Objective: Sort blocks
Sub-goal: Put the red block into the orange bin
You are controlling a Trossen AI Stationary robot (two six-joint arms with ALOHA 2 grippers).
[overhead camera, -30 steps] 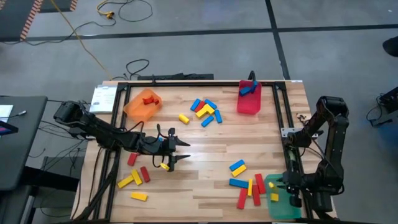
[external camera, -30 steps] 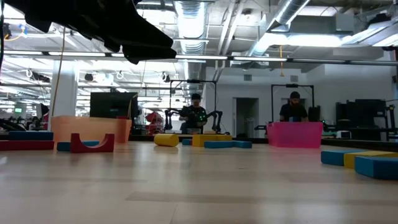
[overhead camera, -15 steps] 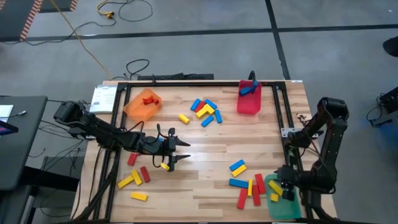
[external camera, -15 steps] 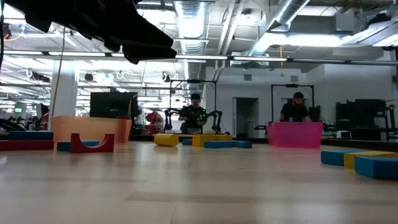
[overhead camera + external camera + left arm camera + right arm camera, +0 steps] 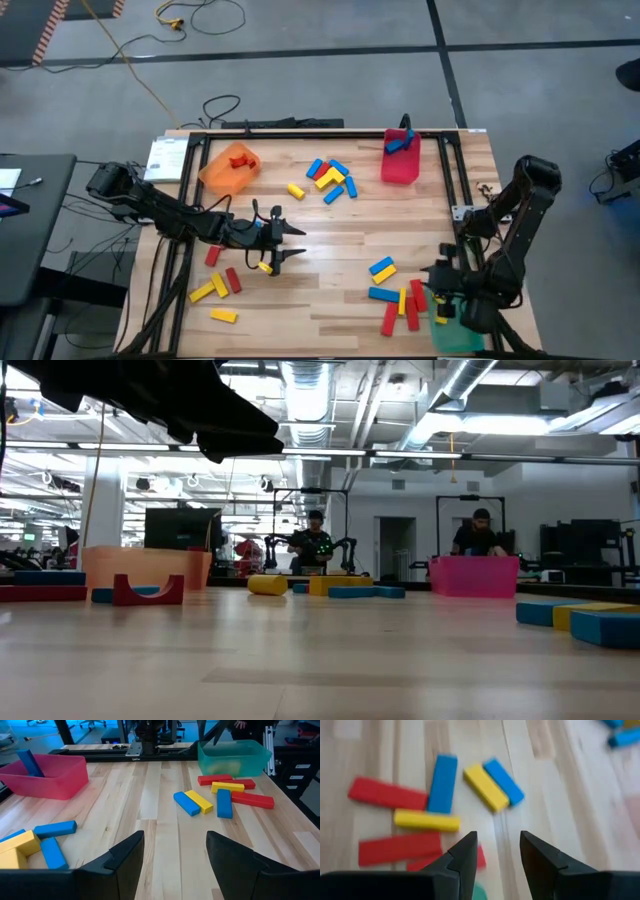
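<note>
Right pincer (image 5: 432,280): fingers (image 5: 462,855) apart, nothing between them, hovering over the tabletop (image 5: 350,230). Just ahead of it lies a cluster of blocks (image 5: 440,805): red, blue, yellow bars lying flat, some touching. Green bin (image 5: 455,325) just behind the pincer, yellow pieces inside.

Left pincer (image 5: 290,242): fingers (image 5: 125,852) apart, empty, well above bare wood. More blocks (image 5: 222,283) lie close beside and behind it; another group (image 5: 330,178) well ahead, between the orange bin (image 5: 228,170) and the red bin (image 5: 400,160).
</note>
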